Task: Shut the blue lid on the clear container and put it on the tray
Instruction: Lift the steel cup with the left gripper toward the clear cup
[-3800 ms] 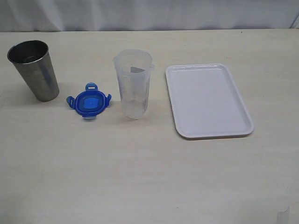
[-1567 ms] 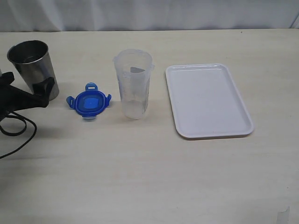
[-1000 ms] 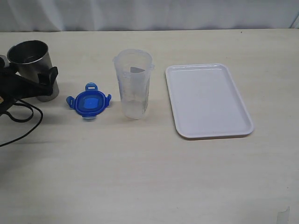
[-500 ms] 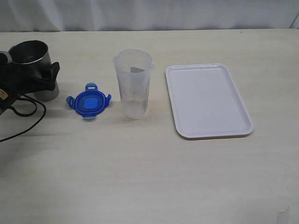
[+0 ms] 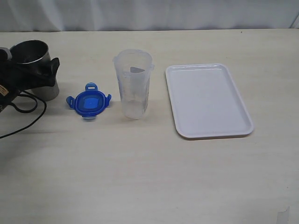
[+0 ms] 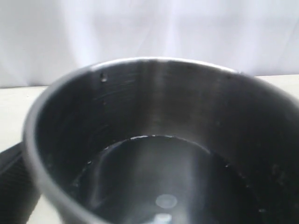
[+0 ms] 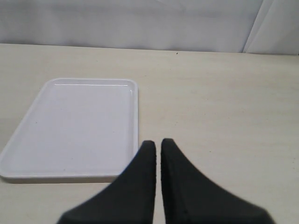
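Our left gripper (image 5: pixel 48 74), jaws spread wide, crowds the metal cup (image 5: pixel 29 52), not the lid (image 5: pixel 88 102). It lies loose at the container's (image 5: pixel 133 86) nine o'clock, tray (image 5: pixel 208 100) at three. Our right gripper (image 7: pixel 155 143) idles, pinched shut.

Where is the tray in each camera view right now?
Exterior view: the tray lies right of the clear container.
Left wrist view: not in it; the metal cup fills it.
Right wrist view: the tray lies ahead of the right gripper.
Shared landmark: white backdrop behind the table.
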Action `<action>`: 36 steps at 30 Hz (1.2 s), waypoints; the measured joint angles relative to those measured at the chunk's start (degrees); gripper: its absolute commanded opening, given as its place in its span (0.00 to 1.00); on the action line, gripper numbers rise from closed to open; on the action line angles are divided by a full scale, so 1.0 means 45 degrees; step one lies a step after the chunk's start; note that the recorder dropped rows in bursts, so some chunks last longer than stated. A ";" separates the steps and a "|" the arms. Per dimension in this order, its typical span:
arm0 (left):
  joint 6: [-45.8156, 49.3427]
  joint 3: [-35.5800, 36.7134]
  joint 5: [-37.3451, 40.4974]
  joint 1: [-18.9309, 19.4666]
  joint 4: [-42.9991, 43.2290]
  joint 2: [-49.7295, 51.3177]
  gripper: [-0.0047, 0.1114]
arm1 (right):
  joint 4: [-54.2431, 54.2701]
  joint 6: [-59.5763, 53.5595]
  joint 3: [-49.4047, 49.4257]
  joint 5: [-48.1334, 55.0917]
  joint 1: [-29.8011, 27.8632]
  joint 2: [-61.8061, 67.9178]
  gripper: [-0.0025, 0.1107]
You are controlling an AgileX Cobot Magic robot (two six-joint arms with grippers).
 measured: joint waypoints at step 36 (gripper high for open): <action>-0.0380 -0.0051 0.0116 0.0000 0.1343 0.0000 0.04 | 0.0000 0.0000 0.0000 0.0000 0.0000 0.0000 0.06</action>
